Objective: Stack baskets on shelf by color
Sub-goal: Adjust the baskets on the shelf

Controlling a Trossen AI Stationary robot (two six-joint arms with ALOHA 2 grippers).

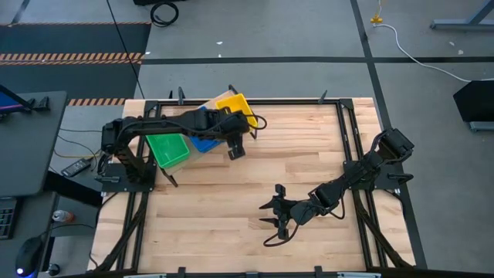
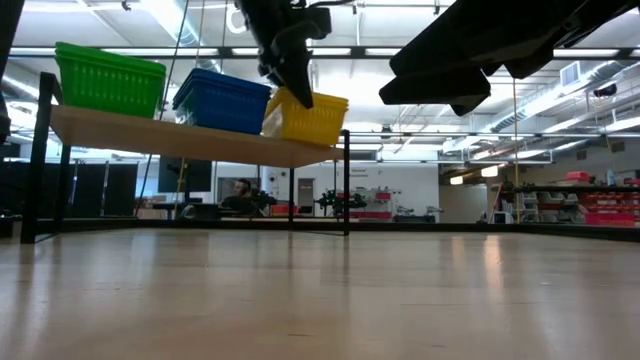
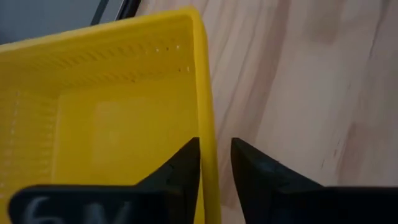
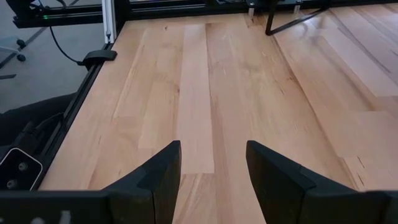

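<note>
The shelf (image 2: 190,142) stands along the far edge of the slatted wooden tabletop (image 1: 255,224) and carries three basket stacks in a row. The green baskets (image 2: 108,78) sit at one end, the blue baskets (image 2: 222,100) in the middle, and the yellow basket (image 2: 310,118) at the other end. The green stack sits level; the blue stack is slightly askew. The yellow basket sits on the shelf, and from above its long axis runs diagonally to the shelf's length.

The left gripper (image 3: 214,158) is above the shelf at the yellow basket, its two fingers (image 3: 180,168) drawn close on either side of the basket's side wall, closing on it. The left arm crosses over the blue stack and hides much of it from above.

The right gripper (image 1: 276,214) hovers over bare tabletop well apart from the shelf, fingers (image 4: 163,168) spread and holding nothing. Beyond the table a seated person (image 2: 242,194) shows under the shelf.
</note>
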